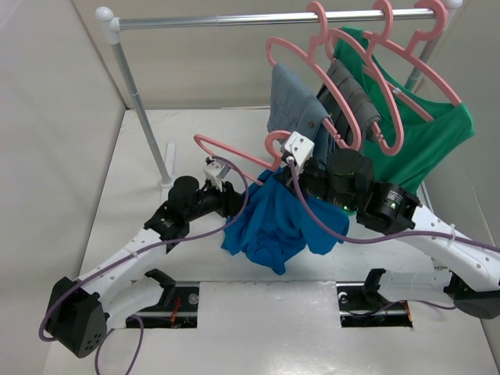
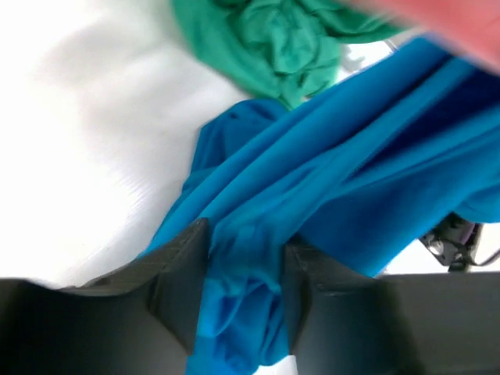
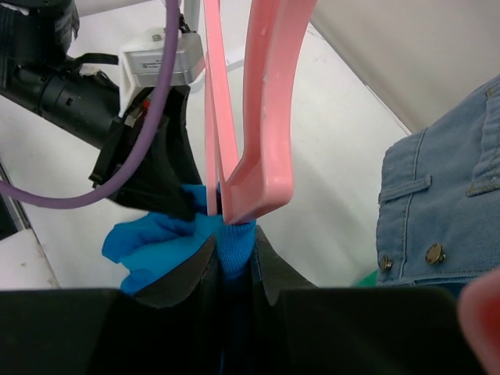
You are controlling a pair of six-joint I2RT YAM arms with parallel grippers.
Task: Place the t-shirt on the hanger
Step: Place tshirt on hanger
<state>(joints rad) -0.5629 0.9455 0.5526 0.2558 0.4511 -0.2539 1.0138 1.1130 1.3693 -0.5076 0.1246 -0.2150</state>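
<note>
The bright blue t-shirt (image 1: 273, 223) hangs bunched between my two grippers, its lower part sagging towards the table. The bare pink hanger (image 1: 226, 151) is held in the air just behind it, hook to the right. My left gripper (image 1: 234, 201) is closing on a bunch of blue fabric (image 2: 242, 273). My right gripper (image 1: 287, 173) is shut on the shirt's ribbed collar (image 3: 236, 246). The hanger (image 3: 262, 117) sits right at the right gripper's fingertips, touching the collar. It is pinched too. The left gripper (image 3: 160, 168) is close to the right gripper's tips.
A clothes rack rail (image 1: 258, 17) runs across the back on a post (image 1: 144, 117). On it hang pink hangers with a green shirt (image 1: 426, 133), a grey garment (image 1: 355, 98) and a denim garment (image 1: 297, 105). The denim (image 3: 445, 203) hangs close to my right gripper.
</note>
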